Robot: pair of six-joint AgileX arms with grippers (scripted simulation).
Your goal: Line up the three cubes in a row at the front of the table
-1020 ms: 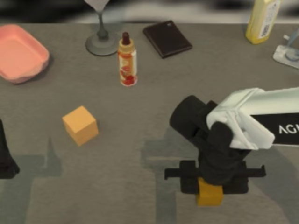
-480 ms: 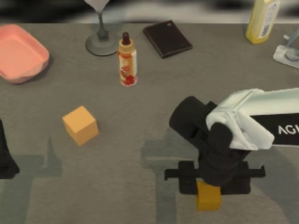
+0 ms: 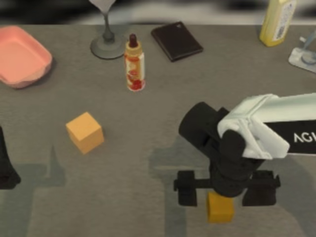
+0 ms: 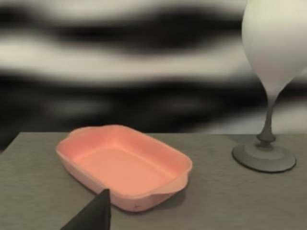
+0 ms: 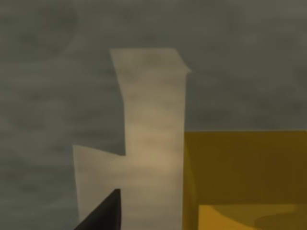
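A small dark mustard-yellow cube (image 3: 220, 208) sits on the grey-brown table (image 3: 148, 197) near its front edge, right of centre in the top view. My right gripper (image 3: 226, 187) hangs directly above it, fingers spread wide to either side, so the cube lies between them with clear gaps and neither finger touches it. I hold nothing with this gripper. My white right arm reaches in from the table's right side, its black wrist covering the cube's far edge.

In the right wrist view the same cube (image 5: 244, 179) fills one corner, close up, with the table (image 5: 57, 72) and a pale patch of light beside it, and a dark fingertip (image 5: 103, 213) pokes into the picture.

A medium light-orange cube (image 3: 85, 132) rests on the table well apart from the first one, toward the left and farther back, turned at an angle. I see only these two cubes.

My left arm is parked at the table's left edge, and only a dark sliver of it (image 3: 7, 168) shows from above. I cannot tell how its fingers stand.

Along the back of the table, from left to right, are a pink tray (image 3: 22, 55), a stemmed glass (image 3: 107, 42), a small bottle with a red-and-orange label (image 3: 134, 64), a dark wallet (image 3: 177, 41) and a yellow bottle (image 3: 278, 20). The left wrist view shows the pink tray (image 4: 125, 165) and the stemmed glass (image 4: 271, 81) on the table.
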